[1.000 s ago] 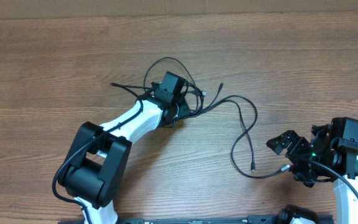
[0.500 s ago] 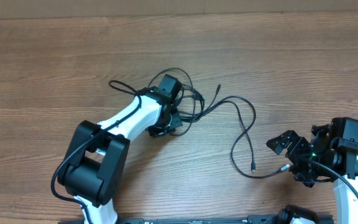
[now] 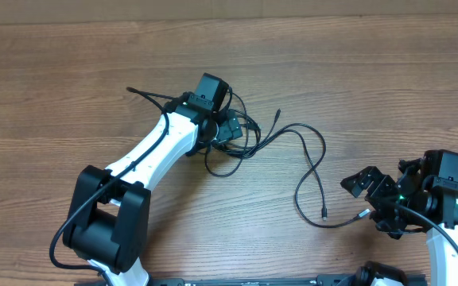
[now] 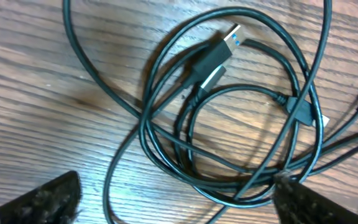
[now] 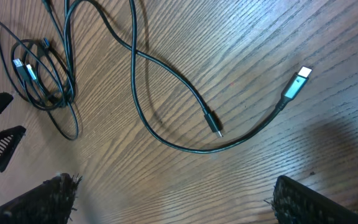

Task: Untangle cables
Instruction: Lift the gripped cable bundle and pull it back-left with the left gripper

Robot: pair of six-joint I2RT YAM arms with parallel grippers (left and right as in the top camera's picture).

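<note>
Black cables (image 3: 237,144) are lying in a tangled coil on the wooden table (image 3: 54,79), right beneath the left gripper (image 4: 178,190), whose fingers are standing wide apart, gripping nothing. One loose strand (image 5: 289,92) is trailing toward the right gripper (image 5: 174,200), likewise spread and empty.

Looped black cables (image 4: 211,59) on wooden table (image 4: 36,74)

Brown wood-grain table (image 3: 54,79)
</note>
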